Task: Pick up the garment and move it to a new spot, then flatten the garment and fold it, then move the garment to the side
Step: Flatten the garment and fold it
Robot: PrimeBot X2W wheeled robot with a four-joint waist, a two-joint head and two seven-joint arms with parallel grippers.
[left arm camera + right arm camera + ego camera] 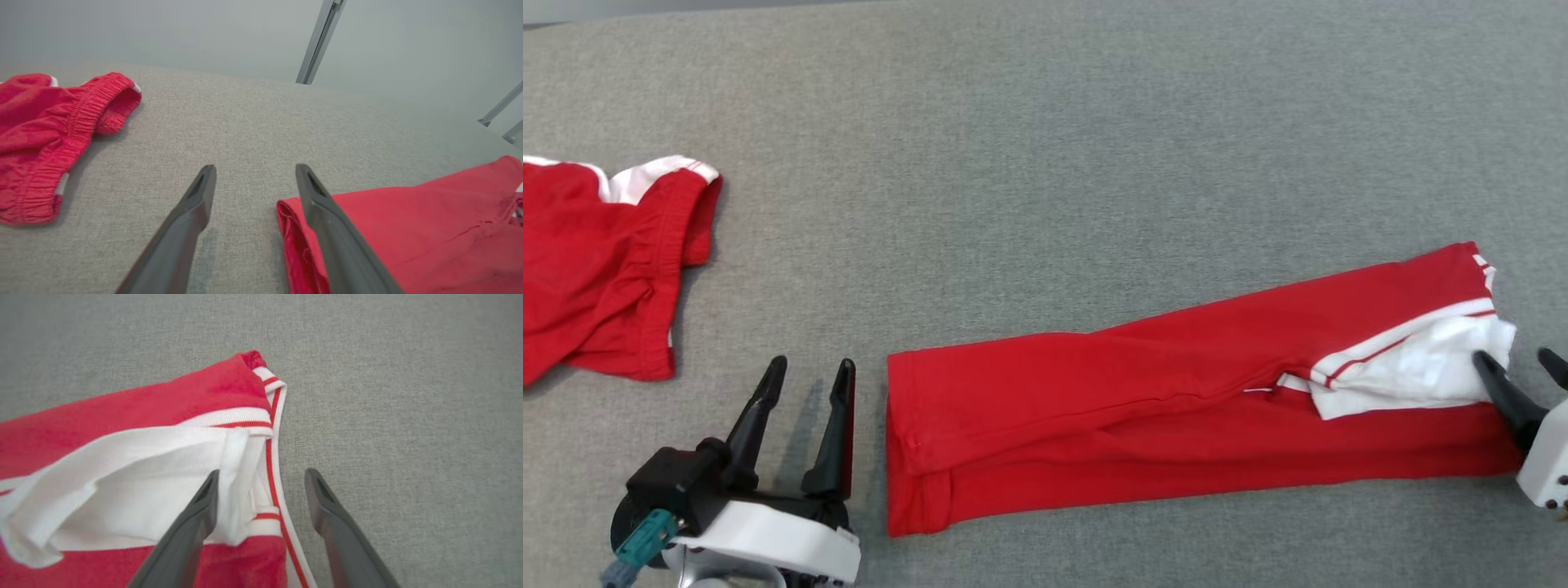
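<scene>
1. The garment [1176,408] lies as a long, narrow red strip along the near edge of the bench [1045,122], running from mid-bench up toward the right edge. I judge it is already folded lengthwise, with the crosswise fold still to do.
2. The left end effector [813,362] sits just beside the strip's left end, fingers spread wide and holding nothing. I read this as lining up for a grasp on that end.
3. The right end effector [1512,355] is at the opposite end, over the white panel [1413,363]. It is also spread wide and not clamped on anything. With one arm at each end, it looks set to carry one end over to the other.
4. A second red piece, the shorts [596,269], lies toward the left edge, well apart from the strip.
5. The left wrist view shows what the head view flattens:
   - The strip's left end is a stack of layers [294,241].
   - One finger [322,212] crosses in front of that stack.
   - I cannot tell whether they touch.
6. The right wrist view adds detail at the right end:
   - A loose white fold [237,477] stands up between the fingers, beside the striped trim [271,457].
   - That fold could bunch when the fingers close.
</scene>
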